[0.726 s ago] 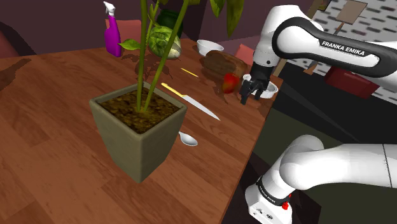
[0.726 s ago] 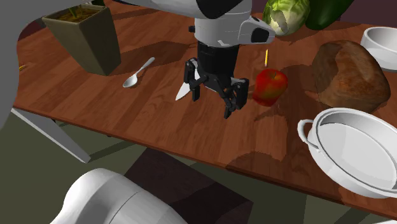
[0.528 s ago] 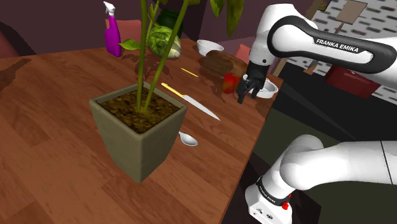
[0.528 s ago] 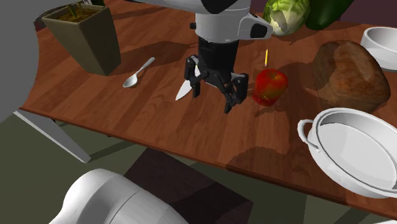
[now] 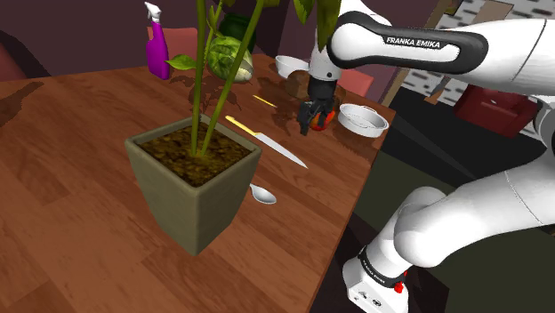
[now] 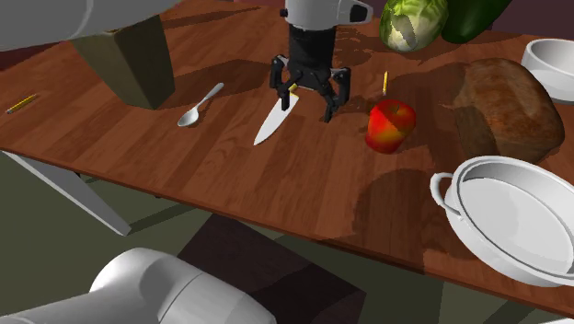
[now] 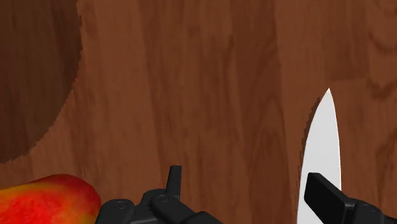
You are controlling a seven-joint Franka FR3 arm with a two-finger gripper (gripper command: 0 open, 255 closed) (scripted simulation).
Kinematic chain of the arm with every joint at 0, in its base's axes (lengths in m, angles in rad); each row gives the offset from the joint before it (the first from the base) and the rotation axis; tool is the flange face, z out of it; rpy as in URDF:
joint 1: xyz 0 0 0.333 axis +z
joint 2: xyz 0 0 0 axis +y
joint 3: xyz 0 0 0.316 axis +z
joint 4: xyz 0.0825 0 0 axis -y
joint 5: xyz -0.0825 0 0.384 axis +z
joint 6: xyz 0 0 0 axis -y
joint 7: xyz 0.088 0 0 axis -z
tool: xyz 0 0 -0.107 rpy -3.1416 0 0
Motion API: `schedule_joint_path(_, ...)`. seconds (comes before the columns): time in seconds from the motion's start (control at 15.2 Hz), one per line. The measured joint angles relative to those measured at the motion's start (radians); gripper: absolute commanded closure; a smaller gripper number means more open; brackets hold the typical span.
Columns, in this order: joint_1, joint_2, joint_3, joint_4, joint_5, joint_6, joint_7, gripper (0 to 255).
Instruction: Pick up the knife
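On the wood surface (image 6: pixel 304 179) the gripper (image 6: pixel 305 92) hangs spread wide beside the knife (image 6: pixel 273 125) (not touching it yet); next it should move across above the handle, then drop down and squeeze.

Gripper (image 5: pixel 313 127) hangs above the table (image 5: pixel 71 178), fingers apart, near the knife (image 5: pixel 267 142) lying flat just beside the planter (image 5: pixel 191 191).

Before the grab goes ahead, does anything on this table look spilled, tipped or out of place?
Nothing stands out: the knife lies flat on the table, the plant pot stands upright, and nothing is spilled.
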Motion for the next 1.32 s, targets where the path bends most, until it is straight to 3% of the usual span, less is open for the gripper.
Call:
schedule_joint_path(0.86, 0.096, 0.485, 0.093, 0.479, -0.021, -0.024, -0.091, 0)
schedule_joint_path(1.32, 0.105, 0.525, 0.103, 0.441, -0.025, 0.049, -0.088, 0)
